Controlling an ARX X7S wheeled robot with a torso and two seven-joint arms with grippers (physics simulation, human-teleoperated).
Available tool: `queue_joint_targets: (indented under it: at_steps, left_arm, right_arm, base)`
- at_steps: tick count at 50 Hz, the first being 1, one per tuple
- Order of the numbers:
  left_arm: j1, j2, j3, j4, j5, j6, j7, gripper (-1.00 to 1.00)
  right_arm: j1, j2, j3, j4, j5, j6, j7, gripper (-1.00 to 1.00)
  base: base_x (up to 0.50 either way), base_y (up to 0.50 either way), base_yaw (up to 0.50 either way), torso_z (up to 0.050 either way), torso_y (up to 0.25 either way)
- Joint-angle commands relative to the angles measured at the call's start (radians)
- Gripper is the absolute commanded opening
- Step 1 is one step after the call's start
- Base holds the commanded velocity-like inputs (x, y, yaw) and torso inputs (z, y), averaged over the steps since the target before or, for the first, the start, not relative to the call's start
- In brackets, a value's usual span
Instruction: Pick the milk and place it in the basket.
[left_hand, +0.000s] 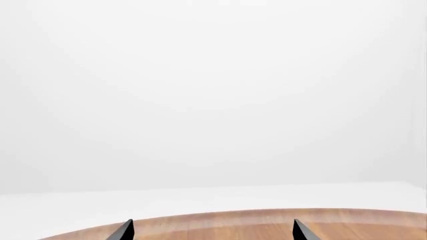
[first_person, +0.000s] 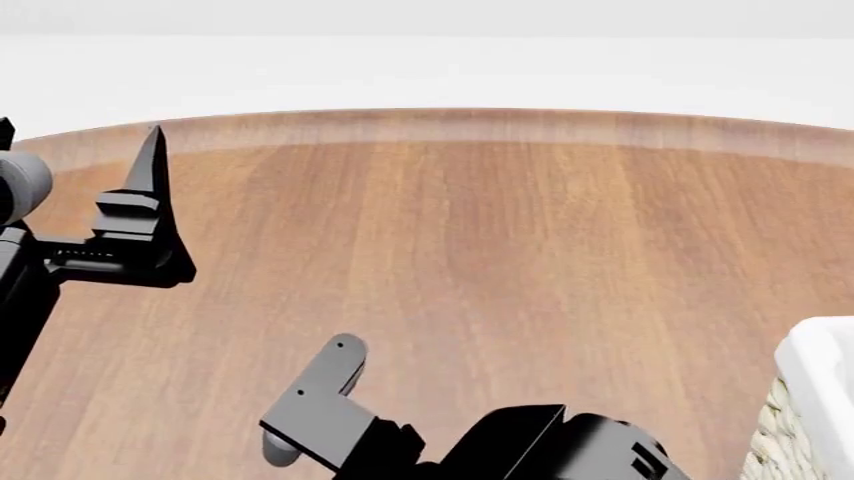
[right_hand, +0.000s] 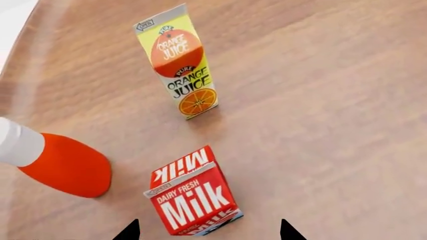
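Right tool (right_hand: 208, 231) hangs above the milk (right_hand: 195, 200), fingertips spread wide with the carton showing in the gap between them, holding nothing. Looks like a pre-grasp line-up: tool centred over the carton so a descent would bracket its sides. Milk stands upright on the tabletop (right_hand: 320, 125), not yet lifted. Orange juice carton (right_hand: 179, 62) stands apart from it, farther out; a red bottle with a white neck (right_hand: 57, 162) stands just beside the milk, close enough to get bumped during the close. Left tool (left_hand: 212, 231) is wide too, empty, parked near the tabletop's far curved edge, out of the way. Basket (first_person: 817, 395) shows only as a corner at the tabletop's right edge in the head view, its liner folded over the rim. The milk itself is not visible in the head view.
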Motion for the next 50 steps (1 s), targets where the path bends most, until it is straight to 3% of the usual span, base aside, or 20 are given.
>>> queue_joint_targets:
  at_steps: [1, 50]
  left_arm:
    - [0.001, -0.004, 0.003, -0.002, -0.007, 0.004, -0.004, 1.00]
    - [0.016, -0.023, 0.026, -0.036, -0.014, 0.051, -0.011, 1.00]
  right_arm:
    - [0.010, -0.029, -0.053, 0.070, -0.037, -0.057, -0.059, 1.00]
    - [-0.009, -0.154, -0.235, 0.363, -0.150, -0.245, -0.263, 1.00]
  base:
    - [0.00, 0.00, 0.00, 0.000, 0.000]
    - [0.00, 0.00, 0.00, 0.000, 0.000]
